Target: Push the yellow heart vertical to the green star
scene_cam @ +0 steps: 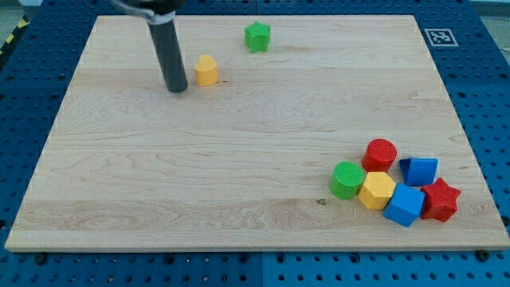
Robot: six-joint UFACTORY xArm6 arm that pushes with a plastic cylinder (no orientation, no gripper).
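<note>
The yellow heart (206, 70) lies on the wooden board near the view's top, left of centre. The green star (256, 36) sits up and to the right of it, close to the board's top edge, apart from the heart. My tip (177, 89) rests on the board just left of the yellow heart and slightly lower, with a small gap between them. The dark rod rises from the tip toward the view's top left.
A cluster of blocks sits at the bottom right: a green cylinder (347, 179), a red cylinder (380, 154), a yellow hexagon (376, 190), two blue blocks (419, 171) (404, 206) and a red star (440, 199). A marker tag (441, 37) is at the board's top right corner.
</note>
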